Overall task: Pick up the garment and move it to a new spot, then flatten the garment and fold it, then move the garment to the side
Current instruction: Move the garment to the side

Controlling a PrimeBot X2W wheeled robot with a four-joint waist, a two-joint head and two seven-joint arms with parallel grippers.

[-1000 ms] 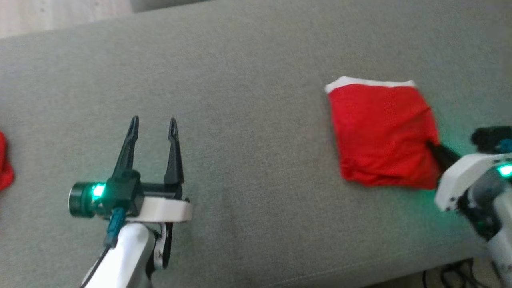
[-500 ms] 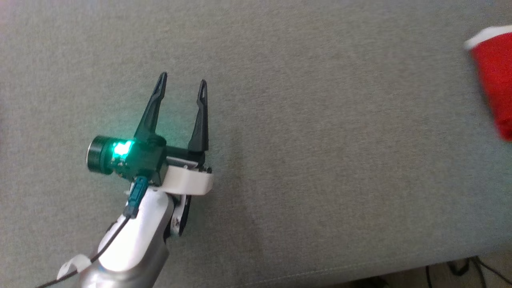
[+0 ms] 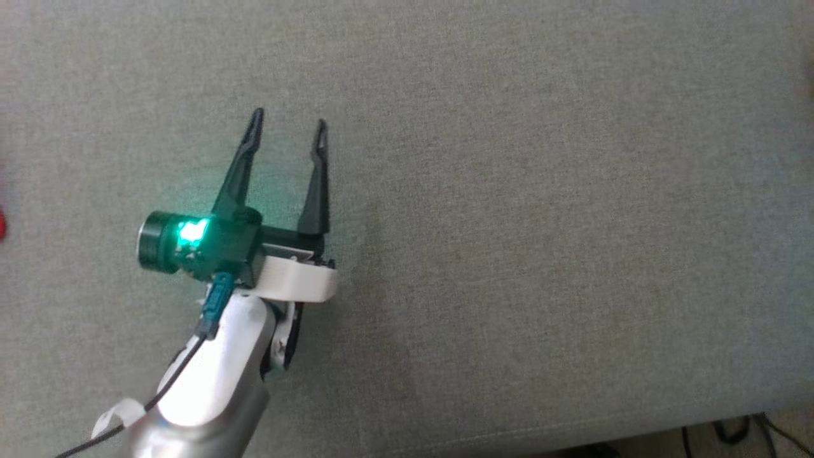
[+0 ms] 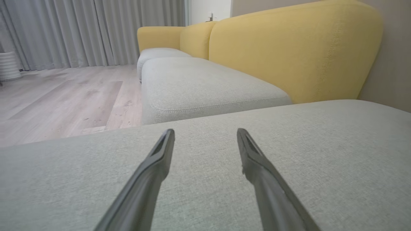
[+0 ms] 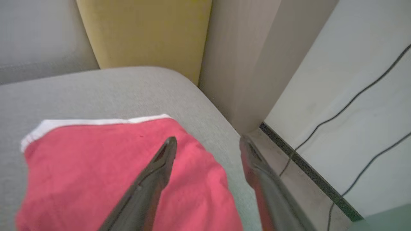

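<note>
The garment (image 5: 96,166) is a red folded piece with a white band along its far edge. It lies flat on the grey cushion (image 5: 128,89) near the cushion's rounded corner, in the right wrist view. My right gripper (image 5: 208,140) hovers over the garment's near right part, open, with nothing between its fingers. My left gripper (image 3: 289,119) stands open over bare grey cushion (image 3: 509,222) in the head view, holding nothing. In the left wrist view the left gripper (image 4: 205,131) points across the cushion with its fingers spread wide.
A yellow sofa back (image 4: 289,54) and a second grey seat (image 4: 199,83) lie beyond the cushion, with wooden floor (image 4: 64,96) to their left. Beside the garment's corner are a wall (image 5: 353,96) and black cables (image 5: 353,99). A red sliver (image 3: 2,226) shows at the head view's left edge.
My right gripper has carried the garment out of the head view's right edge. My right gripper has let go of the garment and opened. The left gripper stays open.
</note>
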